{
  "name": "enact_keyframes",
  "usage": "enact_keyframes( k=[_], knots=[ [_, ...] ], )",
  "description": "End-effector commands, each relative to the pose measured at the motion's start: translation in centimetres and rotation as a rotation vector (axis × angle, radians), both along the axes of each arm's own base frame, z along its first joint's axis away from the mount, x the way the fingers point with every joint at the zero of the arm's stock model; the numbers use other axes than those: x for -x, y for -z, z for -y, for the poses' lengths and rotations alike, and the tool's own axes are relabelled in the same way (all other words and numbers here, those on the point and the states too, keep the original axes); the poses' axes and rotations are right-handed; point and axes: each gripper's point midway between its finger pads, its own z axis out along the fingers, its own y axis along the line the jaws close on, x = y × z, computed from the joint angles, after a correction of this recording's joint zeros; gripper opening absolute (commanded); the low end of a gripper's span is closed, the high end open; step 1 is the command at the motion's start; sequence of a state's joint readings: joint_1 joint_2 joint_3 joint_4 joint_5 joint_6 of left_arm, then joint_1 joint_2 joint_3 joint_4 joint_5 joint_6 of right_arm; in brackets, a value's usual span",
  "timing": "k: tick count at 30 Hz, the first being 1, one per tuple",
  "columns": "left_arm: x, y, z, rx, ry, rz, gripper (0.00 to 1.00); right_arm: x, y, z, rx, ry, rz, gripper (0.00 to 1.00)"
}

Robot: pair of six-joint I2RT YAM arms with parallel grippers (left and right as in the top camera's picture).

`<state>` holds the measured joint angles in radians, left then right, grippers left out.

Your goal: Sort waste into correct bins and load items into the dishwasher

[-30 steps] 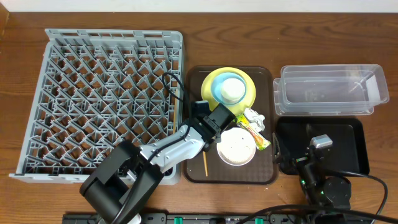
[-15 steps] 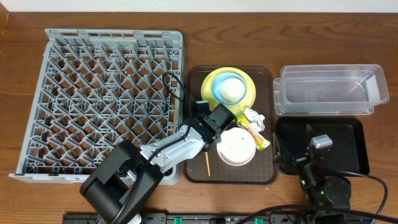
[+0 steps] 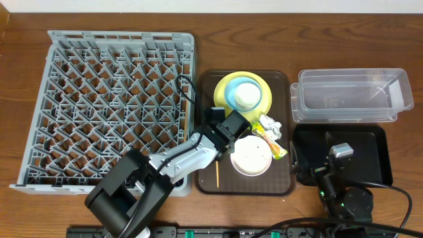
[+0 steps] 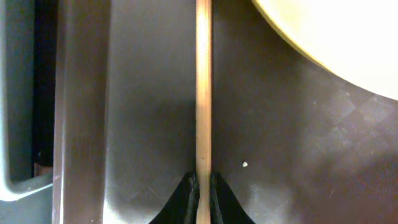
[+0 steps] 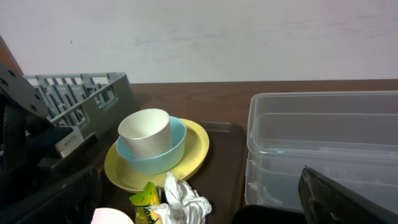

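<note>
My left gripper [image 4: 203, 186] is shut on a thin wooden chopstick [image 4: 203, 93] [image 3: 218, 173] that lies along the brown tray; its free end shows below the arm. The yellow plate [image 3: 264, 99] carries the light blue bowl [image 3: 232, 99] with the white cup [image 3: 248, 94] inside. The white bowl [image 3: 251, 157] sits nearer the front. A white paper scrap [image 3: 271, 124] and the yellow-green wrapper [image 3: 272, 144] lie beside them. One white crumb [image 4: 245, 164] rests on the tray. Over the black tray [image 3: 370, 145], my right gripper [image 5: 199, 211] stands open with nothing in it.
The grey dish rack [image 3: 112, 106] fills the left of the table, right against the brown tray [image 3: 284, 86]. The clear tub [image 3: 350, 96] stands behind the black tray. A black cable [image 3: 188, 92] hangs over the rack's right edge.
</note>
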<state>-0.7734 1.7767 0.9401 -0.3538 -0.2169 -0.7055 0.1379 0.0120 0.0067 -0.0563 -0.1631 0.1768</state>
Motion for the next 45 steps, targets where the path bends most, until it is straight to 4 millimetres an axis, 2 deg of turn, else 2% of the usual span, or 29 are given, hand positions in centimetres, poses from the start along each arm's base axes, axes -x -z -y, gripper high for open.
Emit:
enact_keyframes(
  k=[1,7,16,19,25,28,31,34,37,39,42,45],
  knots=[
    [0.2,0.7,-0.5,-0.049,0.051,-0.010,0.08,0.0,0.0,0.3,0.006,0.011,0.002,0.99],
    [0.2,0.7,-0.5,-0.049,0.050,-0.010,0.17,0.0,0.0,0.3,0.006,0.011,0.002,0.99],
    [0.7,1.6,-0.9,-0.033,0.023,-0.012,0.17,0.0,0.0,0.3,0.006,0.011,0.002,0.99],
    [0.7,1.6,-0.8,-0.030,0.023,-0.008,0.08,0.0,0.0,0.3,0.006,0.011,0.002,0.99],
    [0.4,1.1,-0.6,-0.018,0.029,0.007,0.07,0.0,0.0,0.3,0.006,0.011,0.002,0.99],
    [-0.2,-0.7,0.0,-0.009,0.084,0.044,0.08,0.0,0.0,0.3,0.006,0.011,0.002,0.99],
    [-0.7,-5.7,0.4,0.038,0.143,0.144,0.07,0.0,0.0,0.3,0.006,0.011,0.002,0.99],
    [-1.3,-9.9,-0.1,0.048,0.171,0.258,0.07,0.0,0.0,0.3,0.006,0.011,0.002,0.99],
    [-1.6,-14.1,-1.6,0.007,0.197,0.383,0.08,0.0,0.0,0.3,0.006,0.011,0.002,0.99],
    [-1.7,-16.3,-3.4,-0.053,0.175,0.450,0.08,0.0,0.0,0.3,0.006,0.011,0.002,0.99],
    [-1.6,-18.0,-6.3,-0.151,0.109,0.502,0.08,0.0,0.0,0.3,0.006,0.011,0.002,0.99],
    [-1.5,-17.8,-8.1,-0.203,0.074,0.485,0.08,0.0,0.0,0.3,0.006,0.011,0.002,0.99]
  ],
)
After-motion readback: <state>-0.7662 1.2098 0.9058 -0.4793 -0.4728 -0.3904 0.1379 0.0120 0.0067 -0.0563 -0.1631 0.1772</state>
